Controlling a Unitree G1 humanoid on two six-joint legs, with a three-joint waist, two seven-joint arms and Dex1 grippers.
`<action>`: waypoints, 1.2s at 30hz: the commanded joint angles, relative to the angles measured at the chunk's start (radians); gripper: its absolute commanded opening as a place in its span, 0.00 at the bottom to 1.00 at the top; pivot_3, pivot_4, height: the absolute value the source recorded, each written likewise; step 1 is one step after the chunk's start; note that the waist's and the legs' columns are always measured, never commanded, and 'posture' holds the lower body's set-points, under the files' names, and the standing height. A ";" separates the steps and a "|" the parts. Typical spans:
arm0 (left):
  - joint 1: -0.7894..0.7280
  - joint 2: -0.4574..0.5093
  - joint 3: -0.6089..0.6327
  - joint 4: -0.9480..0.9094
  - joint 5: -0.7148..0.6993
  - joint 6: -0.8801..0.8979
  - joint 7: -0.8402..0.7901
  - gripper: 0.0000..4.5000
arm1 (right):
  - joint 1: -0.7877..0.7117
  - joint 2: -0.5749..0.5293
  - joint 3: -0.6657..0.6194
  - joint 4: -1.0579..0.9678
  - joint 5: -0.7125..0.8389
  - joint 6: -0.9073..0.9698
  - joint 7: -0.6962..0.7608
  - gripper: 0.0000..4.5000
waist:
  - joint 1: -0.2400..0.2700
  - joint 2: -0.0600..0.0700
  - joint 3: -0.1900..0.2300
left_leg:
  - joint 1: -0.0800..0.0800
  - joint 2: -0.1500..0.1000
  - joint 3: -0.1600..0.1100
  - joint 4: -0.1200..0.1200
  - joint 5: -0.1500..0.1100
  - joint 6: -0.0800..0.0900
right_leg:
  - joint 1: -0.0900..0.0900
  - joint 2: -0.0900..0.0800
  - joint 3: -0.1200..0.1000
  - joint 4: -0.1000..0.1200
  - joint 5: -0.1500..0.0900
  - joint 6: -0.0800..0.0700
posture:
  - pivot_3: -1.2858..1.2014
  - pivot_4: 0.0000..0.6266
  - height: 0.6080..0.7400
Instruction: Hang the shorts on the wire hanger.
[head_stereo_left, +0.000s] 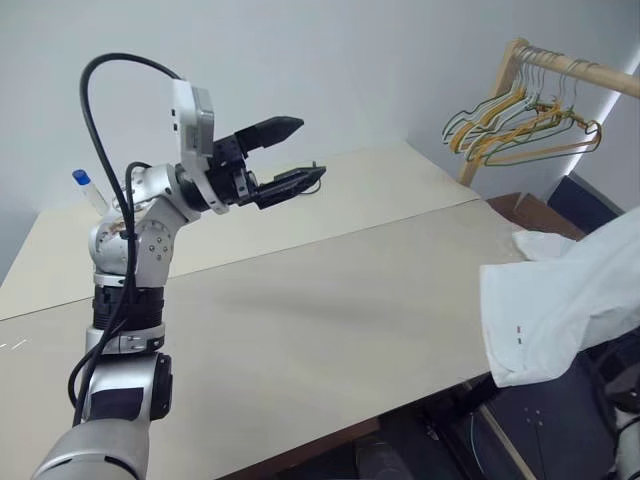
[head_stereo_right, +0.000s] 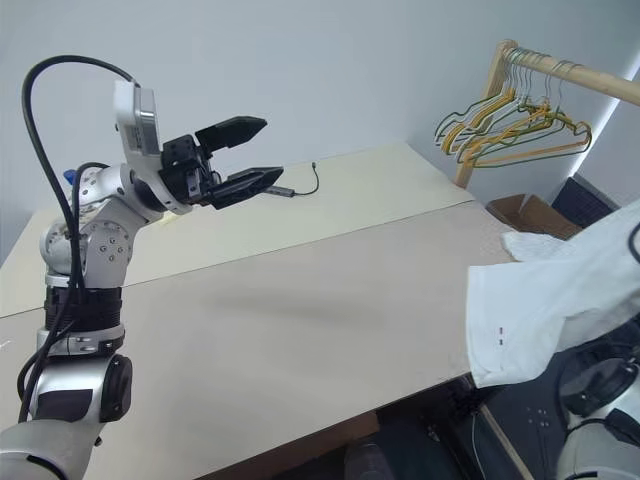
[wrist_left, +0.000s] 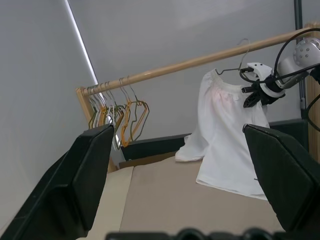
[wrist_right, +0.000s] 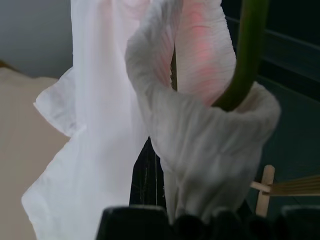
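The white shorts hang off the table's right edge, one leg draped onto the tabletop. In the left wrist view the shorts dangle from the thin wire hanger, whose hook rises near the wooden rod. My right gripper is shut on the gathered waistband. The right wrist view shows the waistband bunched around the olive wire hanger, running down into my gripper. My left gripper is raised over the table's left side, open and empty, pointing right.
A beige table fills the middle. Bunched yellow and green hangers hang on the wooden rod at the far right. A thin black cable lies on the table's far side. A cardboard box sits beyond the right edge.
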 joint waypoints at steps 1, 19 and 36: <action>-0.028 0.005 0.028 -0.023 -0.038 0.025 0.008 0.99 | -0.049 -0.059 0.004 0.082 0.005 -0.083 -0.005 0.00 | -0.003 0.000 0.000 | 0.000 0.000 0.000 0.000 0.000 0.000 | 0.001 0.000 0.000 0.000 0.000 0.000 | 0.39 0.00 1.00; 0.000 0.081 0.023 -0.087 -0.178 0.195 -0.117 0.99 | -0.084 -0.155 0.062 0.428 0.044 -0.271 -0.042 0.00 | -0.027 -0.004 0.007 | 0.029 0.001 0.002 -0.008 -0.004 0.004 | 0.036 0.001 -0.001 -0.020 -0.003 0.005 | 0.40 0.00 1.00; -0.003 0.039 0.059 -0.111 -0.240 0.255 0.006 0.99 | -0.036 -0.168 0.120 0.501 0.045 -0.327 -0.038 0.00 | -0.026 -0.008 0.010 | 0.028 0.001 0.002 -0.009 -0.005 0.005 | 0.038 0.001 -0.001 -0.028 0.000 0.008 | 0.40 0.00 1.00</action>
